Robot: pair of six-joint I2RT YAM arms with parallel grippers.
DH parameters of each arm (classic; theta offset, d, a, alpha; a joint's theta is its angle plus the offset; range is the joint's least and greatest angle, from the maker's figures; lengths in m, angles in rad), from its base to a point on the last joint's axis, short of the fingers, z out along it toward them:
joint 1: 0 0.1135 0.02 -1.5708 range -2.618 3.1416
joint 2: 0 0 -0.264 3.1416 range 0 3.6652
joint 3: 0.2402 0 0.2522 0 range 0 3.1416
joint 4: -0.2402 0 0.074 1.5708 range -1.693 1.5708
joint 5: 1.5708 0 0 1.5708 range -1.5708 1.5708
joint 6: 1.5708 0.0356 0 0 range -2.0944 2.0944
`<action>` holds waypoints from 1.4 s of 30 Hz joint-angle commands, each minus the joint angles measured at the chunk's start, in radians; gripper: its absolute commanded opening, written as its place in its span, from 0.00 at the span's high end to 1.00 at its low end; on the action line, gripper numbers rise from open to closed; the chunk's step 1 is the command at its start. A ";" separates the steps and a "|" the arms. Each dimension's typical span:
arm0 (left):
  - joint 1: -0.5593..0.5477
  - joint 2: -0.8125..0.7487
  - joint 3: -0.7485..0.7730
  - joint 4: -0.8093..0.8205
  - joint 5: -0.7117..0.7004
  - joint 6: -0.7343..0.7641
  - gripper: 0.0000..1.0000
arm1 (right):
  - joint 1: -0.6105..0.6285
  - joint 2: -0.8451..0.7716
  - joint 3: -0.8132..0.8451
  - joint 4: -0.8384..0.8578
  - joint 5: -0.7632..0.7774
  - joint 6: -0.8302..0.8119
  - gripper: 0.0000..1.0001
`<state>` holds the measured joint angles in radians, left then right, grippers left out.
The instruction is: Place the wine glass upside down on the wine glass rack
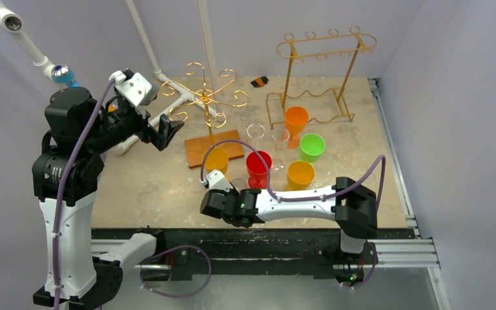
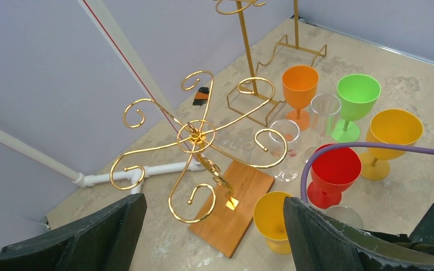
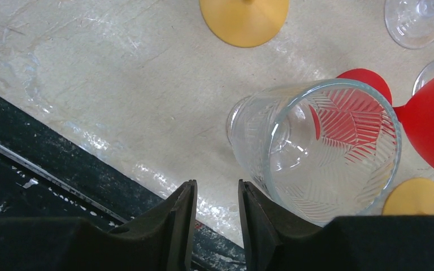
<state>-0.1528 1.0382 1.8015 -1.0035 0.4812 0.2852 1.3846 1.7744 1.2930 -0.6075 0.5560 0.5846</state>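
Note:
The clear ribbed wine glass [image 3: 322,152] stands upright near the table's front, its rim also showing in the left wrist view [image 2: 344,214]. My right gripper [image 3: 217,183] is low beside it on its left, open by a narrow gap with nothing between the fingers; the right finger [image 3: 257,220] sits close against the glass's wall. From above, this gripper [image 1: 227,187] is just in front of the red glass. The gold spiral wine glass rack [image 1: 203,97] rises from a wooden base [image 2: 234,197]. My left gripper [image 1: 170,131] hangs wide open and empty, left of the rack.
Coloured glasses stand in a cluster: yellow [image 1: 217,159], red [image 1: 259,165], orange [image 1: 296,121], green [image 1: 311,147], another yellow [image 1: 300,174], plus two clear ones [image 1: 256,134]. A taller gold stand [image 1: 323,51] is at the back right. White pipes [image 1: 181,103] lie behind the rack.

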 commanded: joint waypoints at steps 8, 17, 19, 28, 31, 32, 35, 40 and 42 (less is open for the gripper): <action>-0.002 -0.004 0.030 -0.161 -0.125 -0.137 0.00 | 0.016 -0.214 0.091 -0.045 0.015 -0.037 0.51; -0.002 0.000 0.041 -0.159 -0.123 -0.139 0.00 | -0.026 -0.161 0.047 0.010 -0.009 -0.073 0.48; -0.002 0.003 0.047 -0.163 -0.118 -0.135 0.00 | -0.040 -0.154 0.028 0.030 -0.015 -0.076 0.49; -0.002 0.018 0.056 -0.183 -0.079 -0.127 0.00 | -0.057 -0.111 -0.014 0.083 -0.045 -0.090 0.54; -0.002 0.022 0.063 -0.191 -0.069 -0.129 0.00 | -0.059 -0.087 -0.024 0.101 -0.058 -0.092 0.55; -0.002 0.022 0.065 -0.193 -0.068 -0.129 0.00 | -0.060 -0.081 -0.029 0.107 -0.068 -0.094 0.56; -0.002 0.023 0.074 -0.194 -0.074 -0.130 0.00 | -0.065 -0.064 -0.035 0.120 -0.089 -0.102 0.58; -0.002 0.024 0.085 -0.202 -0.080 -0.130 0.00 | -0.066 -0.056 -0.045 0.117 -0.103 -0.103 0.72; -0.002 0.027 0.090 -0.208 -0.078 -0.130 0.00 | -0.066 -0.056 -0.045 0.107 -0.100 -0.104 0.78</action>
<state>-0.1532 1.0645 1.8523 -1.0714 0.5438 0.3004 1.3209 1.7309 1.2488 -0.5106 0.4713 0.4892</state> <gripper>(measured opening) 0.996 0.268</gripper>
